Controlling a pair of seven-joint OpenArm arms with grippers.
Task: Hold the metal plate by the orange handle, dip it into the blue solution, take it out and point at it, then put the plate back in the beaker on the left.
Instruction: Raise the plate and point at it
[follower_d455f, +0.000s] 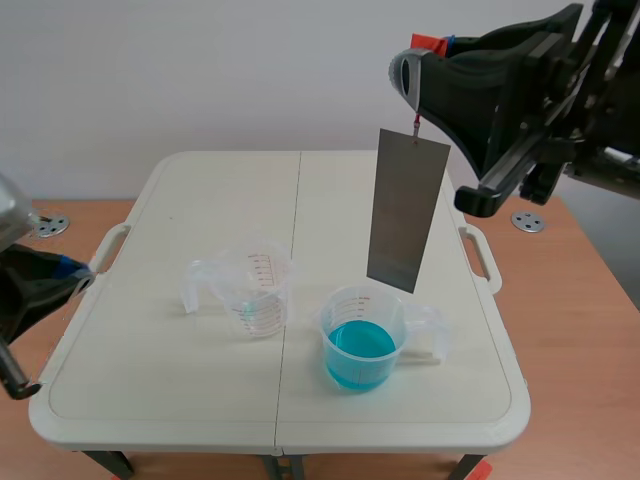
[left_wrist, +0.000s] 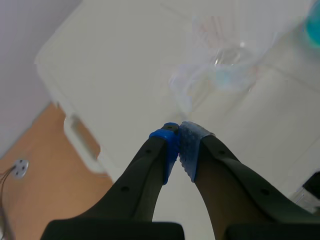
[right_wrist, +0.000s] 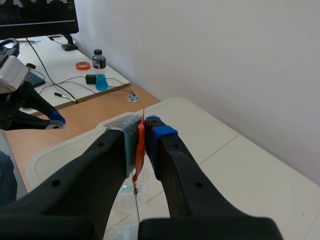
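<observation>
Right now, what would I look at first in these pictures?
The shiny metal plate, hanging high over the table from the right gripper, which pinches its orange handle. Near its lower edge stands a beaker of bright blue solution, with a beaker of clear liquid to its left.

I held the thin orange handle (right_wrist: 141, 147) pinched tight in my right gripper (right_wrist: 143, 131). The metal plate (follower_d455f: 405, 210) hung down from the handle, just under my gripper. It was long, flat and grey, and it leaned a little. The beaker of blue solution (follower_d455f: 361, 345) stood under the plate's low end. It was see-through and partly full. The clear beaker (follower_d455f: 260, 290) with red marks stood upright, lower down and to my gripper's left.
</observation>
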